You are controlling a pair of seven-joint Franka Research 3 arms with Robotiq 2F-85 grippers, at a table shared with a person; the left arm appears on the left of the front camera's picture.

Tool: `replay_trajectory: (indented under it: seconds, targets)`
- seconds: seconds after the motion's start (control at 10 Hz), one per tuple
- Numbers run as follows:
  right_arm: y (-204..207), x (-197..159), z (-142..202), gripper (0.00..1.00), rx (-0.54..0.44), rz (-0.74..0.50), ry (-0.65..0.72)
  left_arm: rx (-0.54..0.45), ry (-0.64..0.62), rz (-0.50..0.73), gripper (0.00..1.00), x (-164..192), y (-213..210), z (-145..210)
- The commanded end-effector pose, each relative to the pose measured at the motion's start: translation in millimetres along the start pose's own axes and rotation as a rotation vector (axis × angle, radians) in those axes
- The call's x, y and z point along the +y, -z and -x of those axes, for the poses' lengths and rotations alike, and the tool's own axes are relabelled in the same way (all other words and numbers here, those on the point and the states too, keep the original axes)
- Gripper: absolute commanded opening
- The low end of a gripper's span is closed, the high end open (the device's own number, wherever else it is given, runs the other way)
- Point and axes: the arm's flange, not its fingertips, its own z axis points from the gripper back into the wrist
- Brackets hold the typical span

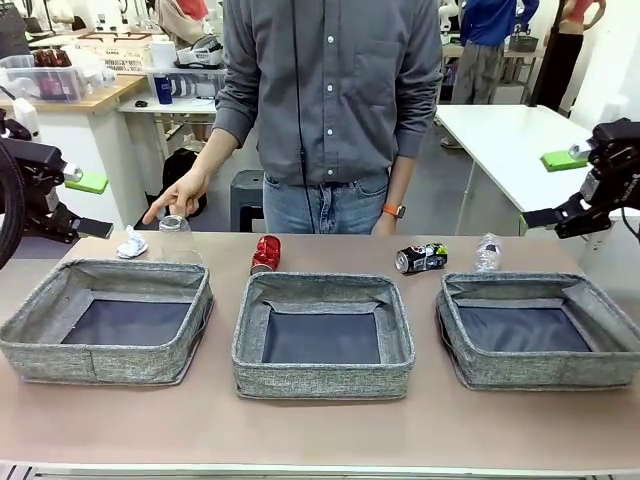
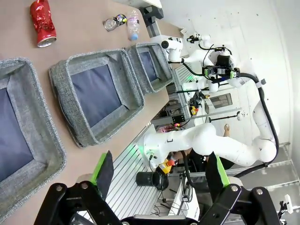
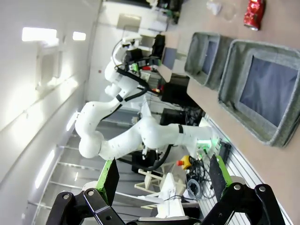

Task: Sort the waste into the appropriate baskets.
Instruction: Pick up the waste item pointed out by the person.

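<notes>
Three grey baskets stand in a row: left [image 1: 100, 268], middle [image 1: 322, 285], right [image 1: 540, 283]. The waste lies behind them: a white paper ball [image 1: 131, 243], a clear cup [image 1: 175, 238] with the person's hand [image 1: 178, 195] behind it, a red can [image 1: 266, 254], a dark crushed can [image 1: 421, 258] and a clear bottle [image 1: 487, 252]. My left gripper [image 1: 92, 205] hangs open above the table's left end. My right gripper [image 1: 555, 187] is open above the right end. Both grippers [image 2: 160, 171] [image 3: 164, 177] hold nothing. The red can [image 2: 43, 22] [image 3: 254, 13] also shows from both wrists.
The person stands at the far edge behind the middle basket. A bare strip of table runs in front of the baskets. White tables and shelves with boxes stand farther back.
</notes>
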Motion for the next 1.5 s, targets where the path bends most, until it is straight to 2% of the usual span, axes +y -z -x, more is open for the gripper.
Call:
replay_trajectory:
  seconds: [0.0, 0.1, 0.2, 0.3, 0.4, 0.5, 0.6, 0.7, 0.8, 0.9, 1.0, 1.2, 1.3, 1.4]
  targets:
    - [2, 1, -4, 1.00, -0.006, -0.019, -0.030, -0.010, 0.027, 0.020, 1.00, 0, 1, -3]
    - [2, 1, -4, 1.00, -0.006, -0.019, -0.030, 0.000, 0.000, 0.000, 1.00, 0, 0, 0]
    - [2, 1, -4, 1.00, -0.006, -0.019, -0.030, 0.024, 0.100, -0.067, 1.00, 7, -8, -10]
    - [2, 1, -4, 1.00, -0.006, -0.019, -0.030, 0.043, 0.186, -0.338, 1.00, 18, -17, -22]
    - [2, 1, -4, 1.00, -0.006, -0.019, -0.030, 0.221, 0.230, -0.554, 1.00, 37, -31, -37]
    - [2, 1, -4, 1.00, -0.006, -0.019, -0.030, 0.328, 0.157, -0.747, 1.00, 53, -40, -50]
    - [2, 1, -4, 1.00, -0.006, -0.019, -0.030, 0.448, 0.093, -0.899, 1.00, 69, -47, -61]
    - [2, 1, -4, 1.00, -0.006, -0.019, -0.030, 0.520, 0.066, -0.988, 1.00, 78, -48, -71]
    - [2, 1, -4, 1.00, -0.006, -0.019, -0.030, 0.556, 0.093, -1.085, 1.00, 84, -45, -82]
    - [2, 1, -4, 1.00, -0.006, -0.019, -0.030, 0.435, 0.189, -1.165, 1.00, 81, -42, -93]
    - [2, 1, -4, 1.00, -0.006, -0.019, -0.030, 0.403, 0.149, -0.889, 1.00, 90, -55, -73]
    - [2, 1, -4, 1.00, -0.006, -0.019, -0.030, 0.403, 0.149, -0.889, 1.00, 90, -55, -73]
    - [2, 1, -4, 1.00, -0.006, -0.019, -0.030, 0.426, 0.165, -0.994, 1.00, 93, -48, -85]
    - [2, 1, -4, 1.00, -0.006, -0.019, -0.030, 0.497, 0.289, -0.998, 1.00, 88, -42, -85]
